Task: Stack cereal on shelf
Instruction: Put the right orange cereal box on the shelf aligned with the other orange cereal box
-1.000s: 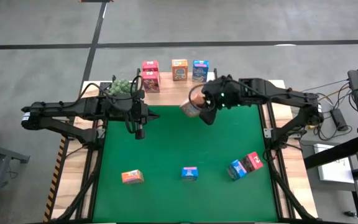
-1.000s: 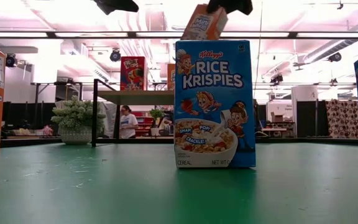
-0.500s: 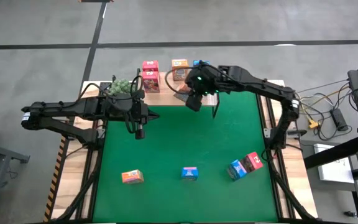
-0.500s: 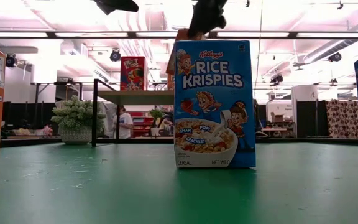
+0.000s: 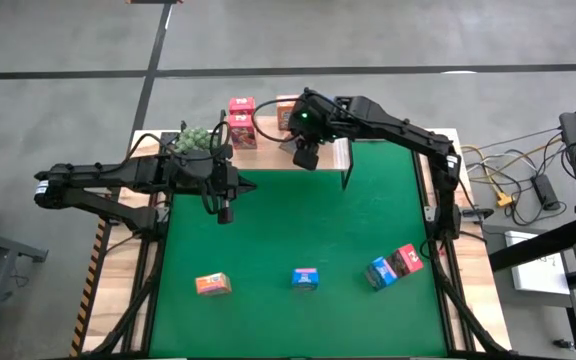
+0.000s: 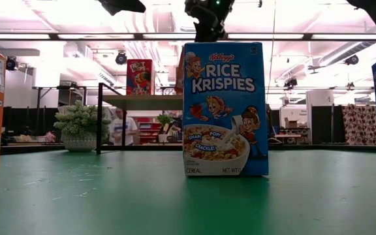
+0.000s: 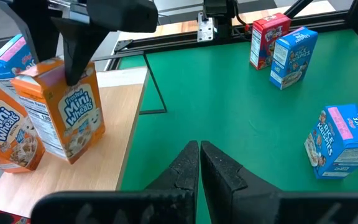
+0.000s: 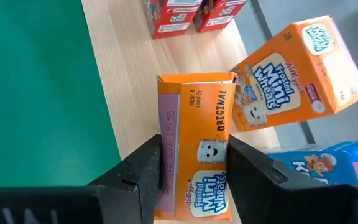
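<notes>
right gripper (image 8: 194,180) clamped on orange cereal box (image 8: 197,149) above shelf (image 8: 129,81) | left gripper (image 7: 199,163) fingers together, over green mat (image 7: 241,106)

Right arm stretches to upper centre of high view, right gripper (image 5: 306,152) clamped on an orange box (image 8: 199,155) between its fingers (image 8: 146,169). Left arm waits at centre left, left gripper (image 7: 199,163) closed, empty.

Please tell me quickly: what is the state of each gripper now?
Left gripper: closed, holding nothing, above the green mat.
Right gripper: closed on an orange cereal box, over the shelf.
</notes>
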Available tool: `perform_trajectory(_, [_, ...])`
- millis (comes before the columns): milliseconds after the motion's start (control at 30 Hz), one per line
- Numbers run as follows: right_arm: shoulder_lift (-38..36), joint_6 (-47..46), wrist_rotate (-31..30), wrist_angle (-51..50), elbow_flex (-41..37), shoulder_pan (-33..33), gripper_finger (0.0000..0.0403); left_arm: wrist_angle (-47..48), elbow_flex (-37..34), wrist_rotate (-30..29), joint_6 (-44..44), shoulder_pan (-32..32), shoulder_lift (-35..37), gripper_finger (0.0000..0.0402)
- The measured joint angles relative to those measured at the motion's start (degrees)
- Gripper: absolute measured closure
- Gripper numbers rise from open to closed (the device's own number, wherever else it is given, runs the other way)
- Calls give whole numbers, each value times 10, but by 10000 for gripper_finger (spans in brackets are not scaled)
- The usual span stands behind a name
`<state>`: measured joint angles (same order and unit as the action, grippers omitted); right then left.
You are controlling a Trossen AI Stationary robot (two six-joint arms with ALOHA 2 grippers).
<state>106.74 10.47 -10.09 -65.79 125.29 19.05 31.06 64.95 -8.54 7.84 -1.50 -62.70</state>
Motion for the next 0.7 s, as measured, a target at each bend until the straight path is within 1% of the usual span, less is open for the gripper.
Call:
perform_trajectory(267, [0,-2,-1,23,-2,1,202,0,0,0,3,0,0,402])
perform_trajectory(400, [0,-12,-4,23,-2,1,185,0,0,0,4,0,0,402])
perform_trajectory(700, [-20,-54,-5,13,16,-8,184,-1,-4,0,3,0,0,402])
